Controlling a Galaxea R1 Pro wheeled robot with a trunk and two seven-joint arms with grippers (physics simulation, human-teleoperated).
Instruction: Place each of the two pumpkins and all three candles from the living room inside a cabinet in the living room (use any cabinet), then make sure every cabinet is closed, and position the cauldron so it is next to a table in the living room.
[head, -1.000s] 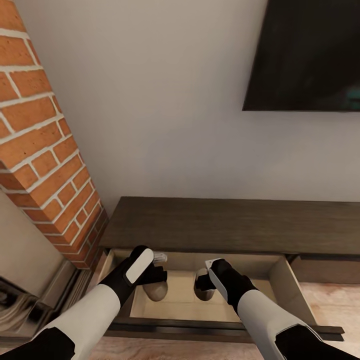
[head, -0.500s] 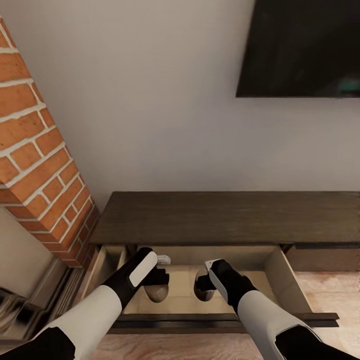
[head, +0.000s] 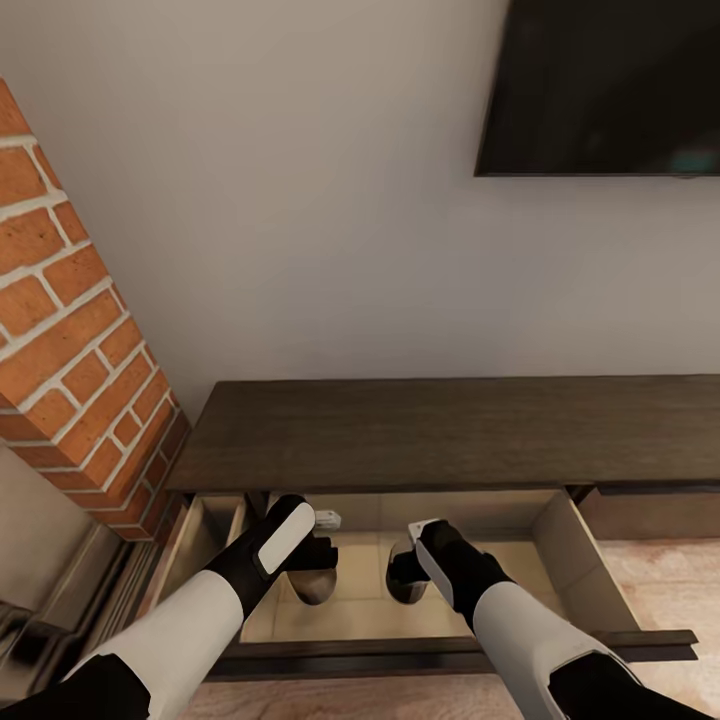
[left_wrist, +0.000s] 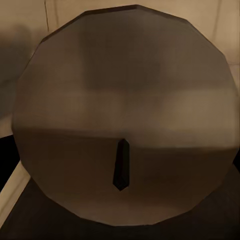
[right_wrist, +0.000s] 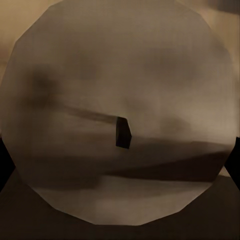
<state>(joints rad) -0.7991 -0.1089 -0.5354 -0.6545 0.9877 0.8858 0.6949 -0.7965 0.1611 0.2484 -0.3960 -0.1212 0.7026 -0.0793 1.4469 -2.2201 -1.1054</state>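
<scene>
The long dark-brown cabinet (head: 450, 430) stands against the wall with one drawer (head: 575, 565) pulled out, its tan inside showing. My left gripper (head: 312, 562) is shut on a glossy grey-brown candle (head: 316, 588) held inside the drawer's left half. My right gripper (head: 404, 572) is shut on a second candle (head: 404, 590) a little to its right. The left wrist view looks close onto the first candle's round top (left_wrist: 120, 90) with its dark wick (left_wrist: 120, 170). The right wrist view looks onto the other candle's top (right_wrist: 120, 70) and wick (right_wrist: 123, 133). Pumpkins, third candle and cauldron are out of view.
A red brick chimney (head: 70, 330) rises at the left, with the fireplace surround (head: 50, 540) below it beside the drawer. A dark TV screen (head: 600, 90) hangs on the wall above. A closed drawer front (head: 655, 510) lies right of the open one, with wood floor (head: 665, 590) in front.
The head camera has shifted, so the cabinet and wall sit differently in the picture. Both grippers stay shut on their candles, which now sit slightly deeper in the drawer.
</scene>
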